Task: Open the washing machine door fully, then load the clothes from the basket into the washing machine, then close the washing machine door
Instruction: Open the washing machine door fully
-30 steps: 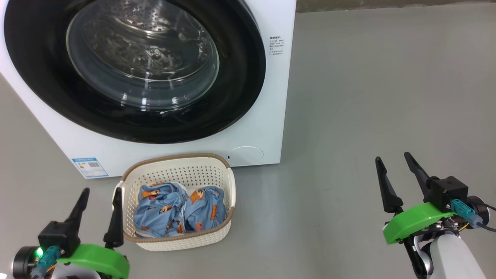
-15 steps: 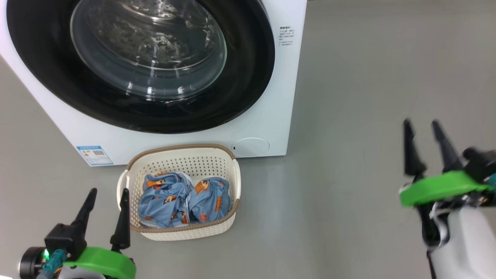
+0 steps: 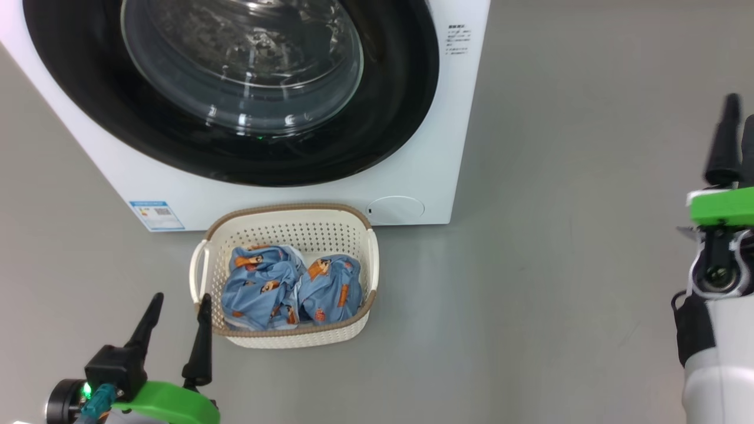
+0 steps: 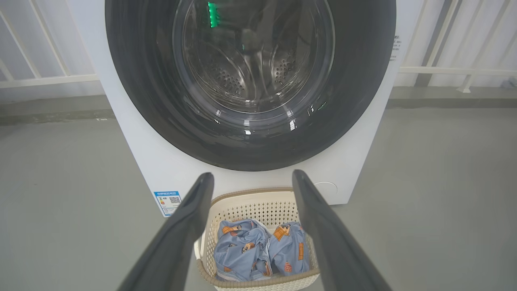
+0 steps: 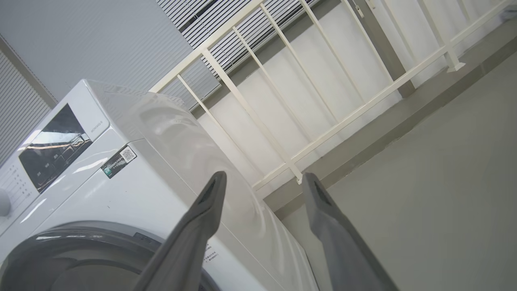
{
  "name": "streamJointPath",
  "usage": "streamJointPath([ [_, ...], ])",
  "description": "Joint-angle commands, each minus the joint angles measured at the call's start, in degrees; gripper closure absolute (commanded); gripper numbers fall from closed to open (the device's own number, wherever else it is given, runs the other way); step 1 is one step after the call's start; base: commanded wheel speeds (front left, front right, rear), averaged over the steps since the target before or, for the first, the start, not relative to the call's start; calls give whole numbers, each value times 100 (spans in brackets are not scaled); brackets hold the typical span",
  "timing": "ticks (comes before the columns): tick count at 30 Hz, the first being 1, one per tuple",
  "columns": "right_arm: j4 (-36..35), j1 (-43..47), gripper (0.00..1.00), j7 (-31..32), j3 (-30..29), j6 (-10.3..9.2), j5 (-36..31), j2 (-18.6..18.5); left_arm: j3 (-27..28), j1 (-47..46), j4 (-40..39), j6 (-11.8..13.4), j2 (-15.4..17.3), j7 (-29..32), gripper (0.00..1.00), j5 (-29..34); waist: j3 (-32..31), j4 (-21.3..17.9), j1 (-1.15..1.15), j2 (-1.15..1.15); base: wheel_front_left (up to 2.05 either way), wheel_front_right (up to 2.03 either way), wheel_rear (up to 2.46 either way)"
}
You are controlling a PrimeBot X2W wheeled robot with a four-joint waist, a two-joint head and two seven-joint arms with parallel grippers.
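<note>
White plastic formed the body of the washing machine (image 3: 465,118), which stood on a grey floor (image 3: 559,235). The washing machine door (image 3: 406,88) sat closed against the front, its black rim ringing the glass window. The basket (image 3: 288,209) rested on the floor just in front of the machine, below the door and between the blue label sticker (image 3: 156,215) and the round hatch (image 3: 396,209). The clothes (image 3: 288,288) lay inside it as two blue bundles side by side.

The left gripper (image 3: 181,299) was held low at the lower left of the head view, near the basket's left front corner, fingers pointing up towards the machine. Its jaws stood wide apart with nothing between them. In the left wrist view, the left gripper (image 4: 252,173) framed the basket and the lower rim of the door.

The right gripper (image 3: 741,109) was raised at the right edge of the head view, well apart from the machine and the basket, fingers pointing up above the green collar and pale forearm. In the right wrist view, the right gripper (image 5: 264,176) was tilted towards the machine's upper corner and a white railing (image 5: 323,81); its jaws were spread wide and empty.
</note>
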Motion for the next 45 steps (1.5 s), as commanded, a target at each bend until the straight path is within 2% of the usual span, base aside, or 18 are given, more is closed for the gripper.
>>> streamJointPath([
  [1, 27, -364, 100, 159, -105, 9, 506, 79, 144, -141, -155, -10, 76, -38, 0, 6, 83, 83, 0, 0, 0, 0, 0],
  [9, 686, -1045, 100, 701, -907, 9, 1768, 156, -15, -251, -177, -12, 36, -38, 0, 26, 320, 312, 0, 0, 0, 0, 0],
  [17, 1334, -2003, 100, 1623, -1306, 9, 2083, 121, -120, -412, -160, -13, 3, -38, 0, -37, 674, 562, 0, 0, 0, 0, 0],
  [26, 2036, -3173, 100, 2544, -1552, 9, 1776, -136, -317, -669, -192, -14, -28, -38, 0, -128, 1041, 859, 0, 0, 0, 0, 0],
  [35, 2394, -3871, 100, 3469, -1513, 9, 1416, -56, -460, -795, -200, 27, -34, -38, 0, -316, 1246, 970, 0, 0, 0, 0, 0],
  [45, 2603, -4463, 100, 3692, -1532, 9, 875, 98, -619, -964, -301, 132, -35, -38, 0, -542, 1592, 1110, 0, 0, 0, 0, 0],
])
